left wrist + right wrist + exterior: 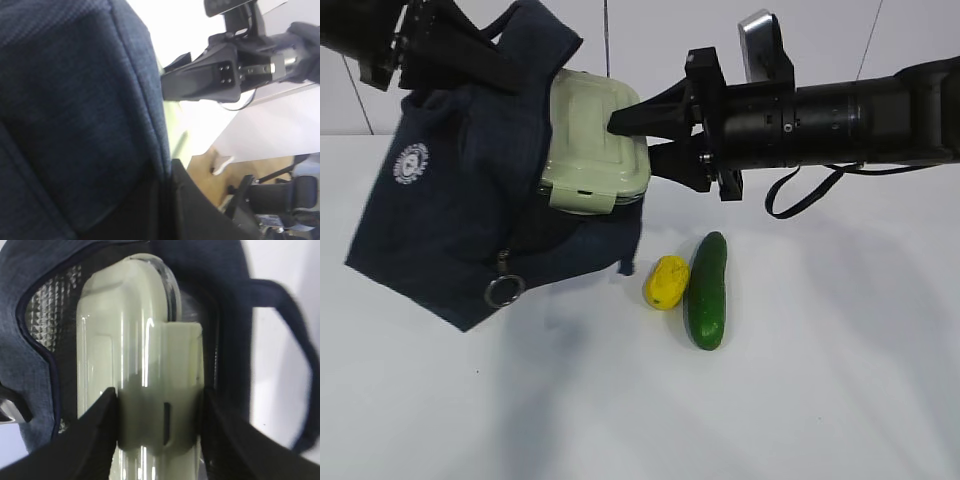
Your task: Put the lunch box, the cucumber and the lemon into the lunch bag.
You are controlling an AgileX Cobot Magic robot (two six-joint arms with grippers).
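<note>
My left gripper is shut on the top edge of the dark navy lunch bag and holds it up, tilted, with its mouth facing right. My right gripper is shut on the lunch box, pale green lid toward the camera, half inside the bag's mouth. In the right wrist view both fingers clamp the box on edge, with foil lining beside it. The lemon and the cucumber lie side by side on the table below the right arm.
The bag's silver ring pull hangs at its lower edge. A black cable loops under the right arm. In the left wrist view the bag's fabric fills most of the picture, with the right arm beyond it.
</note>
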